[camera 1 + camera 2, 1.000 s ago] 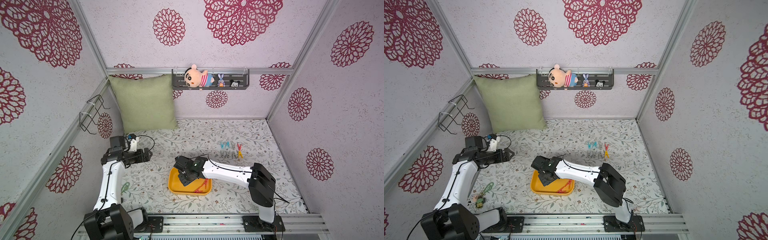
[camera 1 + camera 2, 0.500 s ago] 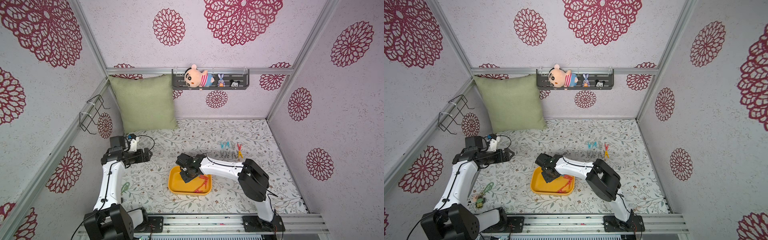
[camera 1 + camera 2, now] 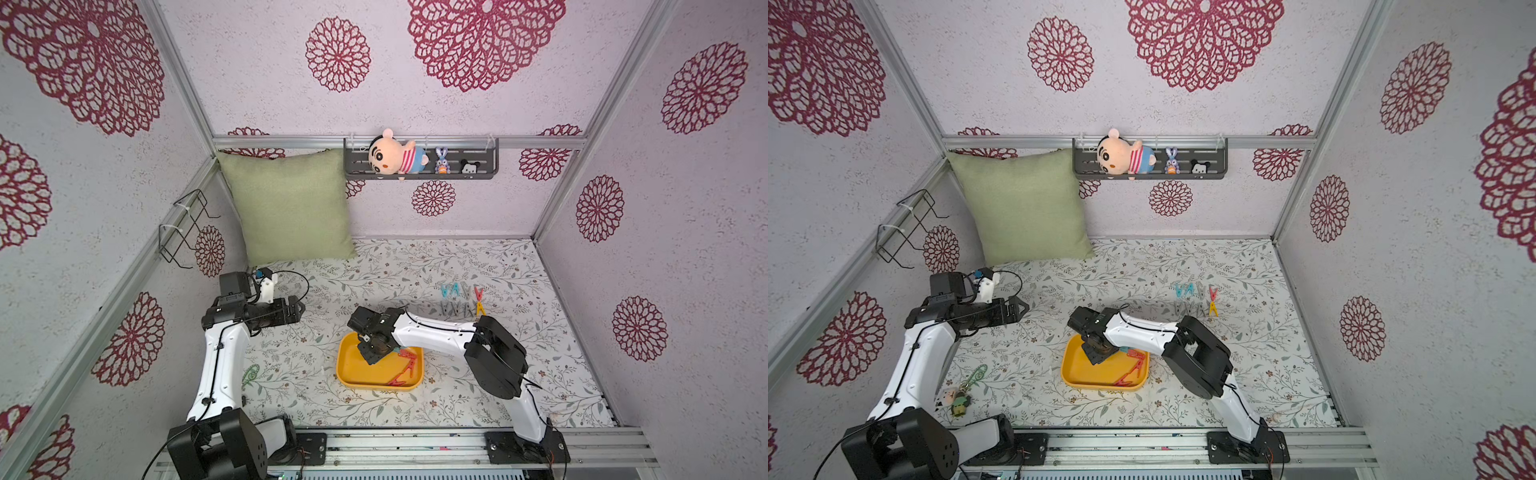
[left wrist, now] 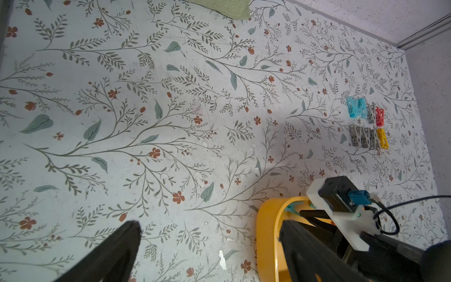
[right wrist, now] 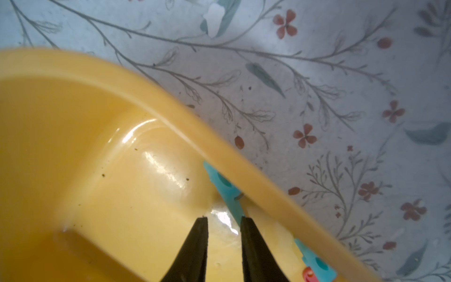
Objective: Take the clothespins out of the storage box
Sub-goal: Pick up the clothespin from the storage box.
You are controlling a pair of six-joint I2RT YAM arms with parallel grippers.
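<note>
Clothespins in two places: a tidy cluster (image 3: 462, 300) of teal, grey, red and yellow ones set out on the flowered table (image 3: 374, 266), well apart from the storage box (image 3: 353, 370), and a few more inside the box. Red clothespins (image 3: 405, 365) along the side toward the right arm, and a teal clothespin (image 5: 225, 186) lying against the box wall in the right wrist view. Right gripper (image 5: 223, 219) down inside the box, tips close over its floor, fingers narrowly parted with only bare yellow plastic between them, nothing clasped. Teal clothespin just outside that gap, running along the wall and meeting the tip of one finger (image 5: 246, 227); touching or merely overlapping, hard to say. Left gripper (image 3: 298, 309) well apart from the box, held over bare table, spread wide and empty.
</note>
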